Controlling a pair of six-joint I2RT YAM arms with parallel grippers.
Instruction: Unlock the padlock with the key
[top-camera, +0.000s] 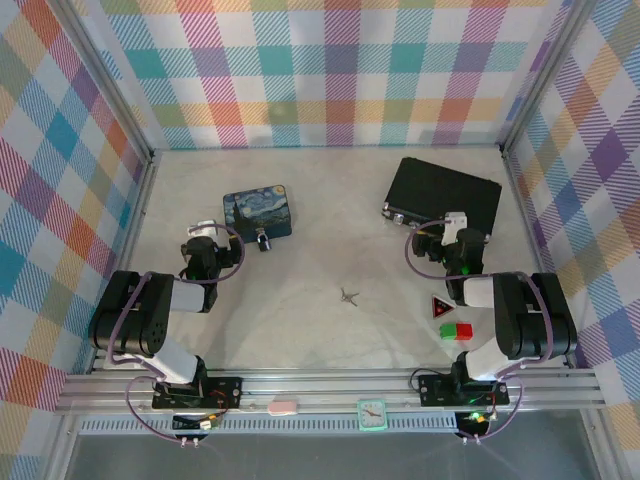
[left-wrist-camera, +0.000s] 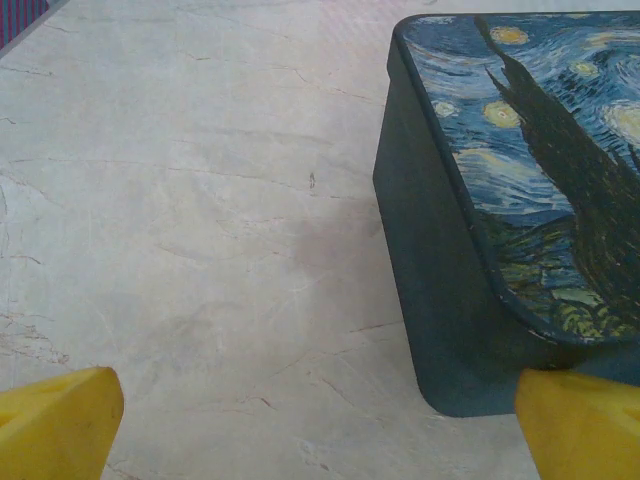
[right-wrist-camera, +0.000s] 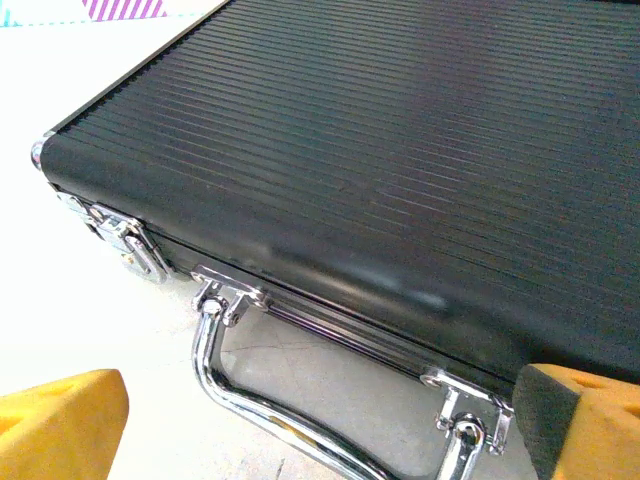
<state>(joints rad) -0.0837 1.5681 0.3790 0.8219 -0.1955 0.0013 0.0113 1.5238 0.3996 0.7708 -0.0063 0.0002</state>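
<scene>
I'm taking the Starry Night tin (top-camera: 257, 212) as my marker on the worktop (top-camera: 300, 335). The padlock (top-camera: 264, 241) sits right at the middle of the tin's near edge, dark body with a thin silver shackle. From above I can't tell whether it touches the tin. The key (top-camera: 348, 296) lies flat on bare worktop, nearer to me and off to the right of the tin, well apart from the padlock, a spiky little cluster.

My left pincer (top-camera: 203, 229) sits just left of the tin, low over the worktop. On the left wrist camera its yellow fingertips (left-wrist-camera: 55, 420) sit at opposite edges of the picture, so it is spread wide and holds nothing. The tin's dark side wall and painted lid rise ahead and to the right of them.

My right pincer (top-camera: 456, 220) is well to the right of the tin, at the near edge of the ribbed black case (top-camera: 447, 195). Its fingertips (right-wrist-camera: 60, 420) are spread wide too, with nothing pinched. The case's chrome handle (right-wrist-camera: 250, 390) and a latch (right-wrist-camera: 135, 245) lie just ahead of them.
</scene>
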